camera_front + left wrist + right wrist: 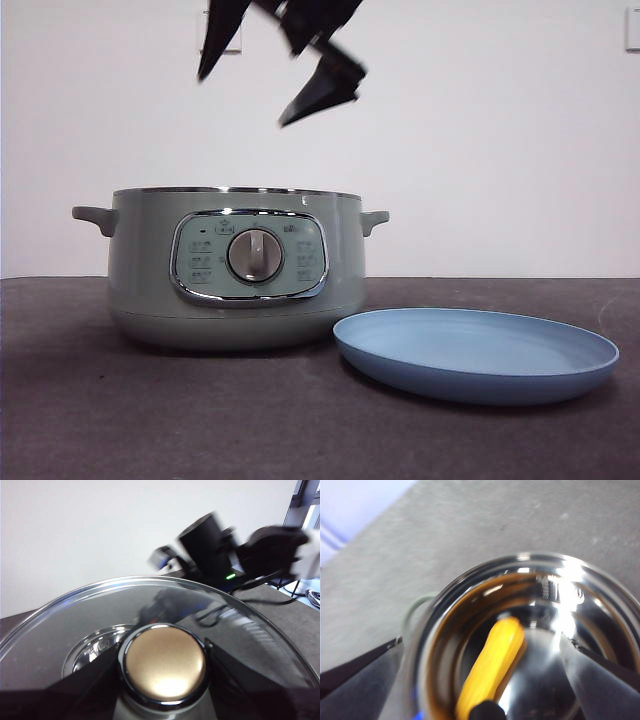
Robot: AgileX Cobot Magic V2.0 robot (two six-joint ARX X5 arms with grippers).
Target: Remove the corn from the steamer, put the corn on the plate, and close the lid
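Plate bare up front, beside the steamer — corn lies inside the open pot. Right gripper above it, jaws spread; next: descend, pinch the cob. Left gripper clamps the lid knob, held off the pot.

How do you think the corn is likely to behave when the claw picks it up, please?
The corn looks rounded and smooth, so it may roll or slip between the open right claw pads. It lies loose in the shiny steamer, so a nudge could slide it. It probably stays stiff.
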